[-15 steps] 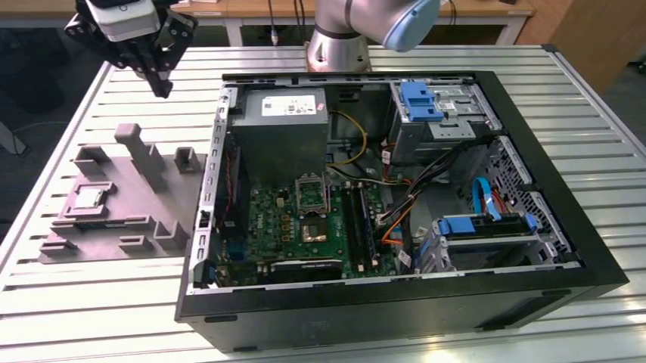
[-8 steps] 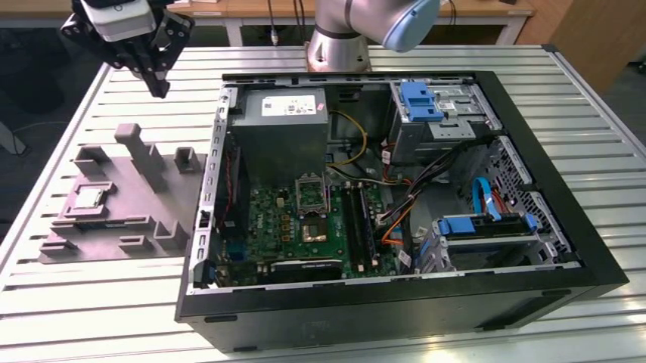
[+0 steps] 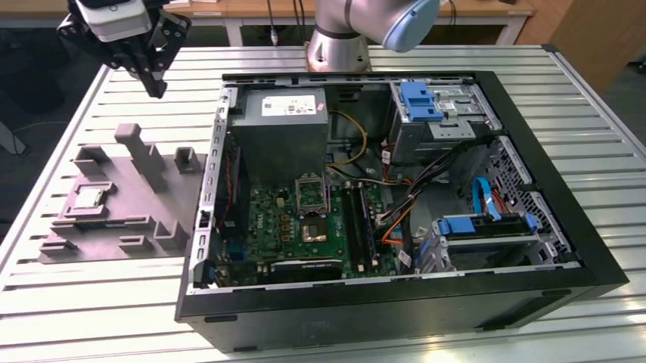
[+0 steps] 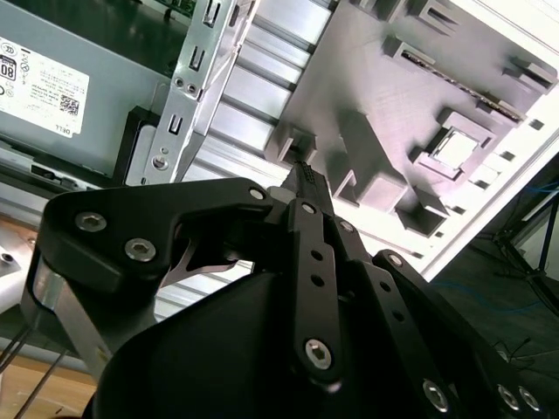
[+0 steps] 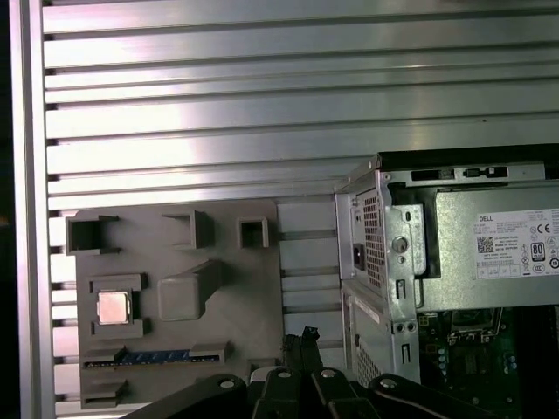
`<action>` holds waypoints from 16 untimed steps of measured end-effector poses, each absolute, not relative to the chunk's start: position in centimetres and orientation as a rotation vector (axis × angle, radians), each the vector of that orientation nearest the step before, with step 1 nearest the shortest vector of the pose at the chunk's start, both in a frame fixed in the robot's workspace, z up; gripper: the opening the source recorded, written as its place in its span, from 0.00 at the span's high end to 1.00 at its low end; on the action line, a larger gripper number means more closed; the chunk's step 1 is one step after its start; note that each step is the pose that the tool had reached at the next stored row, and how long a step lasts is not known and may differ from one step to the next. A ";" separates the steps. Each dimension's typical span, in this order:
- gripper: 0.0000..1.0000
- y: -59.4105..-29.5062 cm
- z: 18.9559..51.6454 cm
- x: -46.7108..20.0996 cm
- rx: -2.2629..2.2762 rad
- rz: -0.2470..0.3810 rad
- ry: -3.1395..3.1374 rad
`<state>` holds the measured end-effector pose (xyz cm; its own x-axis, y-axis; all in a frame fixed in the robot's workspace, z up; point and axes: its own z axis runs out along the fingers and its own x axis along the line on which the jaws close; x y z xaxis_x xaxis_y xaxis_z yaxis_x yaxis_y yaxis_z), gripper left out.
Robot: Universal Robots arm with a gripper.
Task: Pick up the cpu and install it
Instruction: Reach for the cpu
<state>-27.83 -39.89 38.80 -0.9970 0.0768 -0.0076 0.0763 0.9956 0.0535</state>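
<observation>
The cpu (image 3: 89, 198) is a small silvery square lying flat in a recess of the grey tray (image 3: 131, 227), at the exterior view's left. Both wrist views look down on the cpu (image 4: 454, 150) (image 5: 111, 307) in that tray (image 5: 227, 288). My gripper (image 3: 156, 91) hangs high above the table beyond the tray's far end, well apart from the cpu. Its black fingers (image 4: 303, 179) meet at one tip with nothing between them. The metal-framed socket (image 3: 311, 189) sits on the green board inside the open computer case (image 3: 565, 265).
The case takes up the middle of the slatted aluminium table (image 3: 606, 151), with a grey power supply (image 3: 287, 125), cables and blue drive brackets (image 3: 419, 102) inside. Upright posts (image 3: 136, 151) rise from the tray. The arm's base (image 3: 338, 45) stands behind the case.
</observation>
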 end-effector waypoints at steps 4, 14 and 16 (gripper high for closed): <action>0.89 -39.9 38.8 -27.9 0.120 0.083 3.129; 0.89 -39.9 38.8 -28.4 0.120 0.083 3.129; 0.89 -39.9 38.8 -28.5 0.120 0.083 3.128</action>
